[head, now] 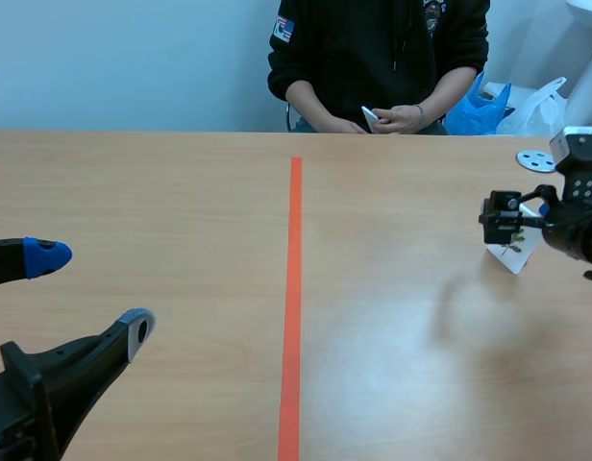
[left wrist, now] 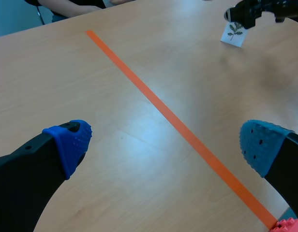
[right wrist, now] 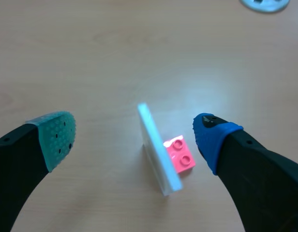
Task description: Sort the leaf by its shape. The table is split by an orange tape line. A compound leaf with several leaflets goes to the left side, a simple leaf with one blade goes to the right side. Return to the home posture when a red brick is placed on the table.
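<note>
Leaf card (right wrist: 158, 150): standing tilted on the right side, leaning against a pink brick (right wrist: 181, 155).
Right gripper (right wrist: 134, 134): hovering wide open astride both, holding nothing.
Left gripper (head: 92, 291): hanging wide open, empty, near left.
Surroundings: grey disc (head: 536, 160) lying far right; person's hands (head: 397, 118) holding something white at the far edge.

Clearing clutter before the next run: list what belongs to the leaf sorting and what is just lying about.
Belongs to the job:
- leaf card, upright against the pink brick, between the fingers of the open right hand
- orange tape line
- open left hand

Lying about:
- grey disc at the far right of the table
- blue bag and white bag beyond it
</note>
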Available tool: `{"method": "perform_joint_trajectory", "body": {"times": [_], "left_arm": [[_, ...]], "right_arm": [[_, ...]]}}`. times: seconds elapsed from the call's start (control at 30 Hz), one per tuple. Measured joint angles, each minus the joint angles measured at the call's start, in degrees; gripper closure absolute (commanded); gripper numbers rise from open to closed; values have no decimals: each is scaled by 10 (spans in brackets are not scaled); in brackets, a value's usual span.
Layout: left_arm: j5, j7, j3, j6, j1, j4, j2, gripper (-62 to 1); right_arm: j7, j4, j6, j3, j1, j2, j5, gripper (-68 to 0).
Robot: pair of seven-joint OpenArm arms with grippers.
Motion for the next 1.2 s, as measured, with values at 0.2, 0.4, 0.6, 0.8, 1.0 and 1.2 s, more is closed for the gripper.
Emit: {"method": "perform_joint_trajectory", "body": {"times": [0.2,0.4,0.6,0.8,1.0,1.2], "left_arm": [[0,-2,0,0,0,0,0,-623],[0,-2,0,0,0,0,0,-623],[0,-2,0,0,-4,0,0,-623],[0,-1,0,0,-11,0,0,-623],[0,1,0,0,-11,0,0,-623],[0,1,0,0,-11,0,0,-623]], "right_arm": [[-47,180,69,46,-69,64,54,-655],[-81,336,125,103,-200,103,144,-679],[-97,515,147,175,-373,103,188,-679],[-97,659,147,229,-526,75,209,-679],[-110,760,147,232,-615,11,211,-679],[-110,792,146,231,-643,-23,202,-679]]}}
